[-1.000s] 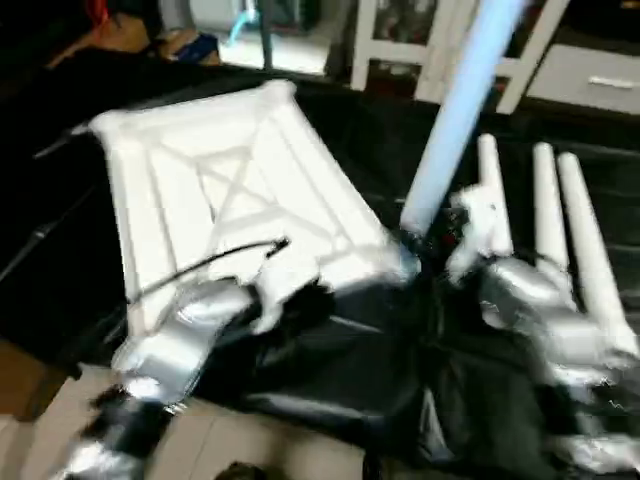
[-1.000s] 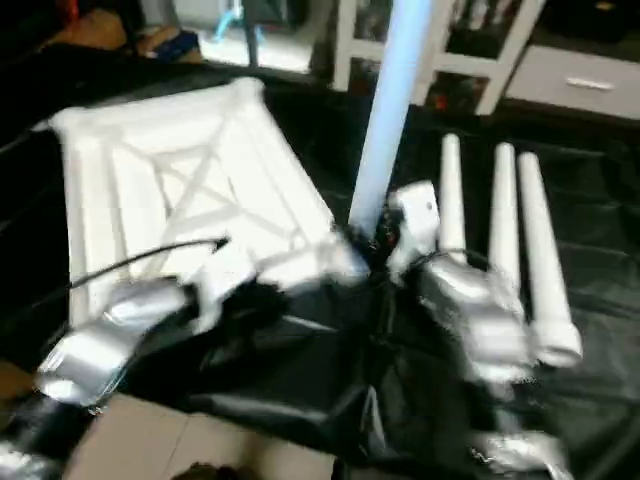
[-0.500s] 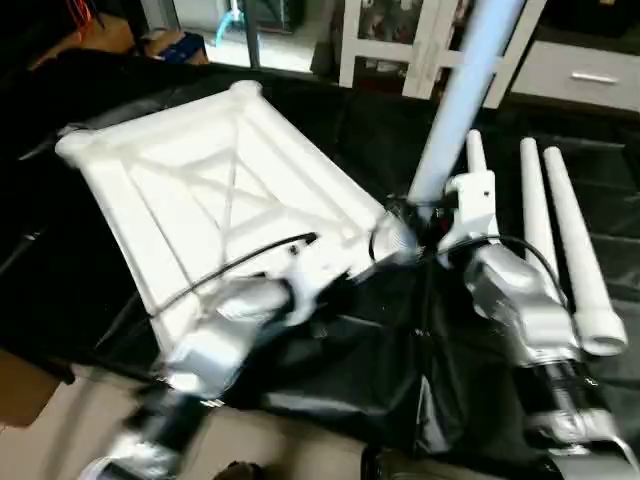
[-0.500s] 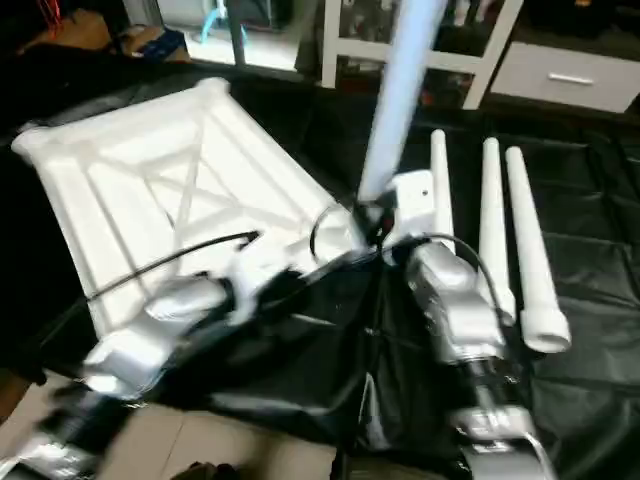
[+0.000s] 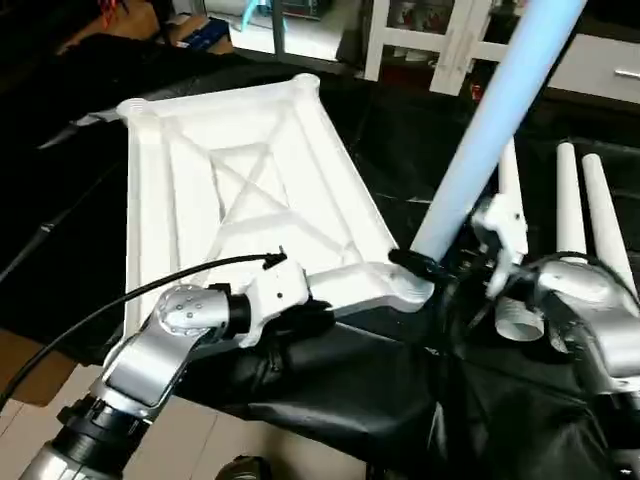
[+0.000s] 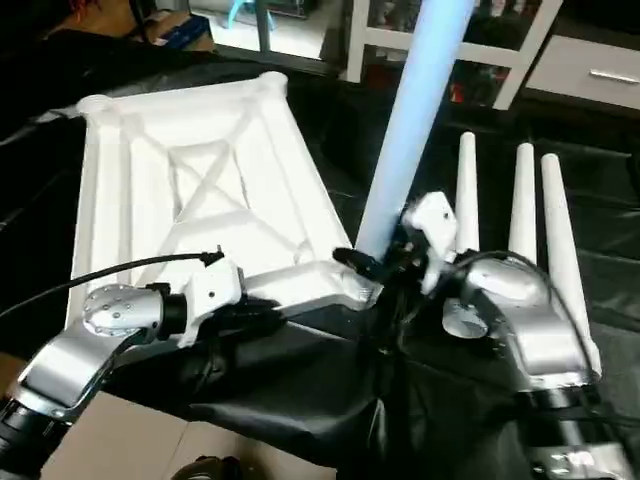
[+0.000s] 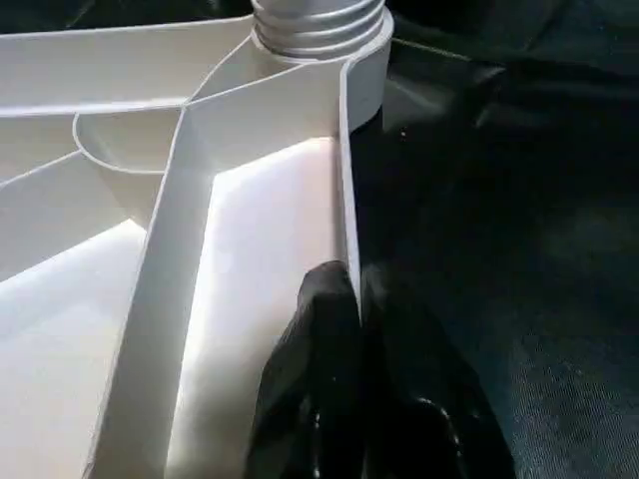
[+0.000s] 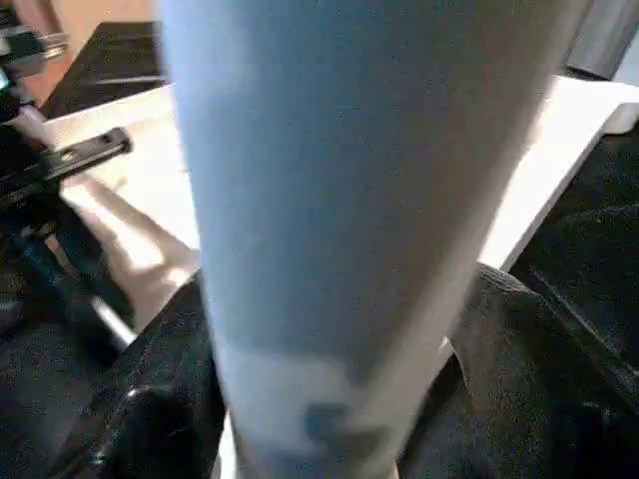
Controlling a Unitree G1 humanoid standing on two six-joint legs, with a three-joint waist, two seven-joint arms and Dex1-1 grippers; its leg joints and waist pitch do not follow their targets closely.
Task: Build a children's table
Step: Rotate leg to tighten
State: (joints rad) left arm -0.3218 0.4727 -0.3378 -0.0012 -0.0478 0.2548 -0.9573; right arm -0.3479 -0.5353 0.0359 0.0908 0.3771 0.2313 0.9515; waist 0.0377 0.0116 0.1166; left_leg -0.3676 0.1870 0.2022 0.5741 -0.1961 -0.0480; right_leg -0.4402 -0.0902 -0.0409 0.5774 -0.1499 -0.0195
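Tabletop (image 5: 235,200) lay underside-up on the black-draped table (image 5: 400,130), X-ribs showing, near edge close to the table's front edge. Left gripper (image 7: 344,329) was clamped shut on the tabletop's thin rim wall, just short of a corner socket (image 7: 319,25). One leg (image 5: 490,130) stood steeply, tilted a little, its foot in the near right corner socket (image 5: 405,285). Right gripper (image 6: 385,262) sat around the base of that leg; in the right wrist view its fingers (image 8: 150,399) flanked the tube on both sides, but whether they were pinching it or slack I couldn't tell. My read: step was seating this leg. To do it well, bring the tube square to the socket before pressing down, and keep the left clamp firm so the top can't slide or lift. Three spare legs (image 5: 570,200) lay side by side just right of the right arm, close enough to get knocked by a sideways swing. Far side of the table was open; the front edge, near that corner, left little slack for sliding the top toward the robot.
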